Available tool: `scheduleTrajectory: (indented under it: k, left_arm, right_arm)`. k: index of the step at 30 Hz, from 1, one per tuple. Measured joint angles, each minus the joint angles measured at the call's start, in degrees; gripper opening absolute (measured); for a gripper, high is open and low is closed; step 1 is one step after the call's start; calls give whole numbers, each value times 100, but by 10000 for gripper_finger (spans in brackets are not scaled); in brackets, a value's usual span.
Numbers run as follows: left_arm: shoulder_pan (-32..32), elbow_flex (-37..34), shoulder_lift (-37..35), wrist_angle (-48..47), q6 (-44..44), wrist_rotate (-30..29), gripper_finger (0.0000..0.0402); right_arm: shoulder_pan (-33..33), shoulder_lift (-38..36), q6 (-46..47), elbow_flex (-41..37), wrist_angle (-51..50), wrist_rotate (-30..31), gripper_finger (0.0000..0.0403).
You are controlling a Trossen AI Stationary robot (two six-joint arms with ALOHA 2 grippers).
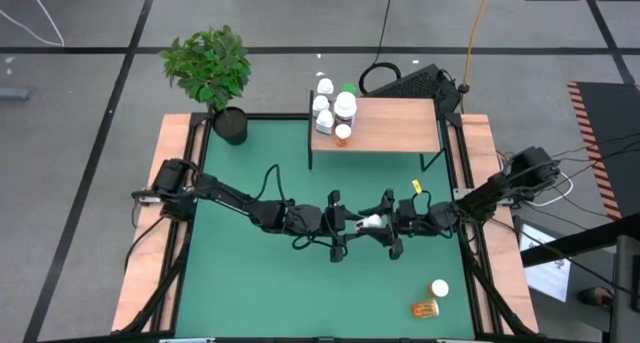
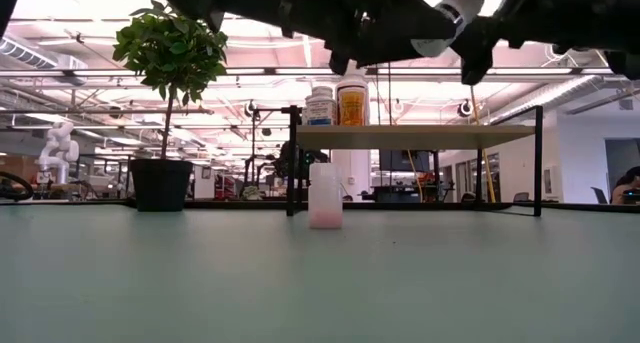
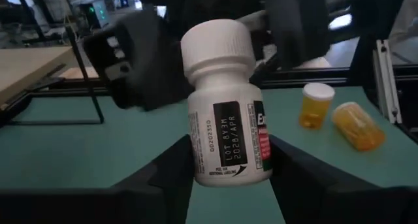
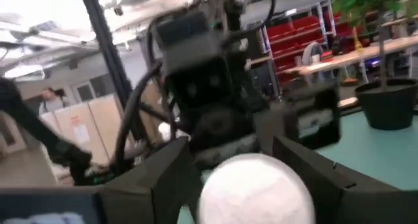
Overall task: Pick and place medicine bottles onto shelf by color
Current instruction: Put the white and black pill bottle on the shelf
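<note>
Mid-desk, aloft: small white plastic pill bottle (image 3: pixel 225 113) pinched at its base by left hand (image 1: pixel 348 226). Cap points toward right hand (image 1: pixel 388 223), fingers spread around it, grip not closed.

A green-matted tabletop (image 1: pixel 240 303) stands on a grey floor (image 1: pixel 80 103) crossed by dark lines; a potted plant (image 2: pixel 170 93) sits under bright ceiling strip lights (image 2: pixel 90 8), red storage bins (image 4: pixel 294 34) beyond.

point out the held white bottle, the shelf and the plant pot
white bottle (image 3: pixel 225 129), left wrist view, on its label
shelf (image 1: pixel 395 126), high view, on the bare board top
plant pot (image 2: pixel 160 184), low view, on its dark side
</note>
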Motion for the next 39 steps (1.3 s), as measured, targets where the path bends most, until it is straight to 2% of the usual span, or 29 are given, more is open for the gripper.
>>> scheduleTrajectory:
  k: [8, 19, 25, 32, 39]
  left_arm:
    - [-16, 2, -17, 79, -15, -22, 168]
    - [-22, -2, -17, 216, -82, -220, 178]
    - [-24, -9, -17, 256, -133, -281, 162]
    - [-10, -9, -17, 337, -164, -317, 183]
    - [8, -9, -17, 326, -211, -326, 187]
  right_arm:
    - [4, 14, -260, -11, -277, -155, 182]
    - [1, 10, -387, -13, -266, -233, 180]
    - [2, 10, -541, -18, -362, -246, 180]
    - [4, 10, -589, -20, -379, -126, 165]
    - [6, 10, -801, -28, -521, -64, 143]
